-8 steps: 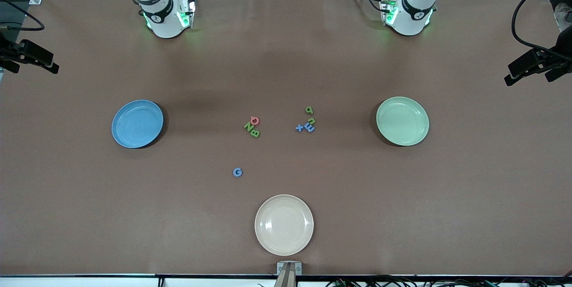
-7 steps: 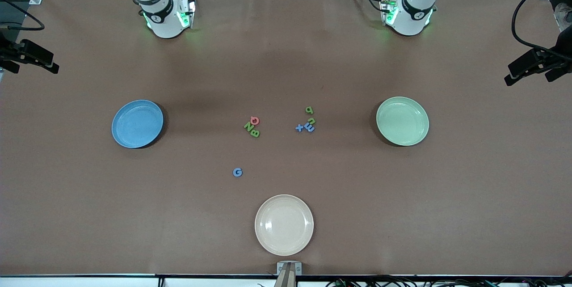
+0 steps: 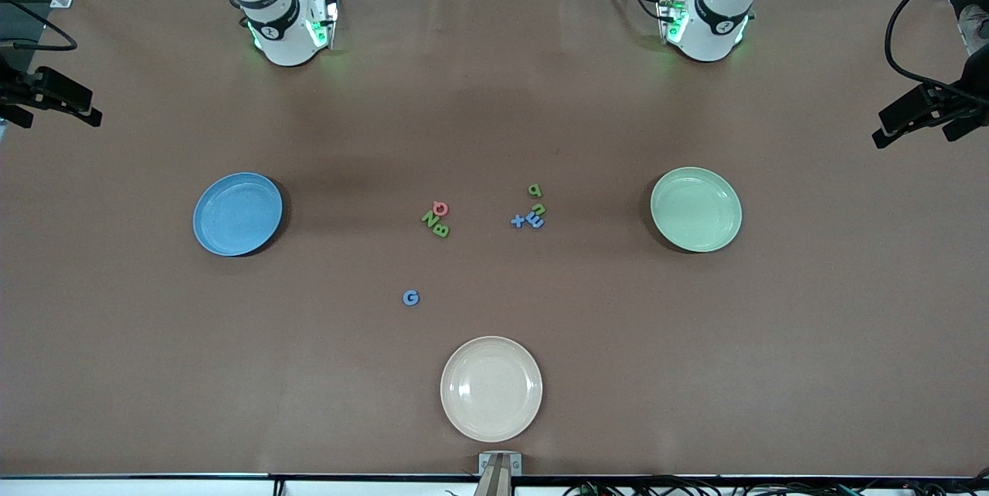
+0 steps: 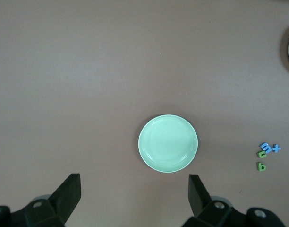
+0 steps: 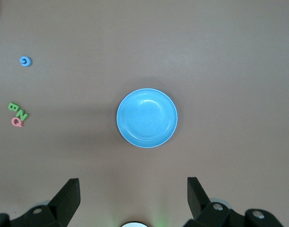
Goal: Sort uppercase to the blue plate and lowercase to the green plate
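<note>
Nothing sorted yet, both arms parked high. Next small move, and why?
Probably bring the left end effector, open, in toward the lowercase letters. They lie toward the empty green plate, and all letters are on the table. The right end effector waits open.

Wide bare table (image 3: 494, 94) between both bases and the letters. Q (image 3: 440, 208), N (image 3: 429, 218), B (image 3: 441, 230) touch in 1 tight cluster; x (image 3: 517, 221), m (image 3: 535, 222), n (image 3: 538, 209) crowd too. G (image 3: 411, 297) and b (image 3: 535, 190) sit apart, open all round.
</note>
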{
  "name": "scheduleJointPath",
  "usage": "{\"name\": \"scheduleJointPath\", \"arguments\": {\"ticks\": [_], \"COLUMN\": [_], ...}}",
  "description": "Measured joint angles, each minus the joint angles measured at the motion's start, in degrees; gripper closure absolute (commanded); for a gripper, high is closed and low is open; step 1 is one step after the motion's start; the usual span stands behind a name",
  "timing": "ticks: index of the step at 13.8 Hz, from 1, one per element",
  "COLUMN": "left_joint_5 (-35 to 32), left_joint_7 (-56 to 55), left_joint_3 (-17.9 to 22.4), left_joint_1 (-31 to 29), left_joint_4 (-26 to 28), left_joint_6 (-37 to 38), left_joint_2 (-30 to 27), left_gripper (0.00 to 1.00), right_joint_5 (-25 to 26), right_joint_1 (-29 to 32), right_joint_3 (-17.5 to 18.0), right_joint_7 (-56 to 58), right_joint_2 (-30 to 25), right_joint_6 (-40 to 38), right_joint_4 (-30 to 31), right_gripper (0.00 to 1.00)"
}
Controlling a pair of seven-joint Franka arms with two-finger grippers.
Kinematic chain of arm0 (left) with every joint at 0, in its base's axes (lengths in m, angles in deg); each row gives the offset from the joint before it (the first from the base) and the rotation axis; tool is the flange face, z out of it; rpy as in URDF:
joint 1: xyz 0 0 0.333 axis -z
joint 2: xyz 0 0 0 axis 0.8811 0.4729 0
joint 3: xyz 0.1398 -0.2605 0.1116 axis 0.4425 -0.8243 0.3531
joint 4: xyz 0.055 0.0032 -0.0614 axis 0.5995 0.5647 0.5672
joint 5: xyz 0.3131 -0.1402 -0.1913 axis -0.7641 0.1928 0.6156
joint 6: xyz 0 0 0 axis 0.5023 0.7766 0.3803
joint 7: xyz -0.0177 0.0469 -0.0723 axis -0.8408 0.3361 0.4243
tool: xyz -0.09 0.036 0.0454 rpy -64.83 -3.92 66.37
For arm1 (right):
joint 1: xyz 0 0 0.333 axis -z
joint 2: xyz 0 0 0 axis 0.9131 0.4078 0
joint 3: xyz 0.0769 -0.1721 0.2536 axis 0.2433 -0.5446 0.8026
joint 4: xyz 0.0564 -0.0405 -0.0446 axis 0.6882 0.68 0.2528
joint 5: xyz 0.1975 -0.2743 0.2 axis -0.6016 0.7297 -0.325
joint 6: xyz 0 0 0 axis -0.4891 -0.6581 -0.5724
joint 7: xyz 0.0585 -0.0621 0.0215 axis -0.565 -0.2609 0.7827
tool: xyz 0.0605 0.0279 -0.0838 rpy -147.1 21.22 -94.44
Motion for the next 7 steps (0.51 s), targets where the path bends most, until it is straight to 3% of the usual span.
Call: {"name": "scheduleJointPath", "arguments": {"ticks": [5,7], "left_joint_5": [5.7,7.3], "left_joint_7": [-0.1,-3.6], "left_joint_3": [-0.7,-3.2], "left_joint_1": [1.2,4.1], "left_joint_4": [0.8,1.3], "left_joint_6": [4.3,3.9], "left_joint_2": [1.0,3.2], "left_gripper": [0.0,0.0], "right_joint_5": [0.0,-0.1], "right_joint_1": [0.0,0.0], "right_joint_3": [0.0,0.0], "right_joint_7": [0.0,-0.2], "right_joint_2": [0.0,0.0], "right_joint_6": [-0.1,-0.1], "right_joint_4": [0.0,0.0], "right_gripper": [0.0,0.0]}}
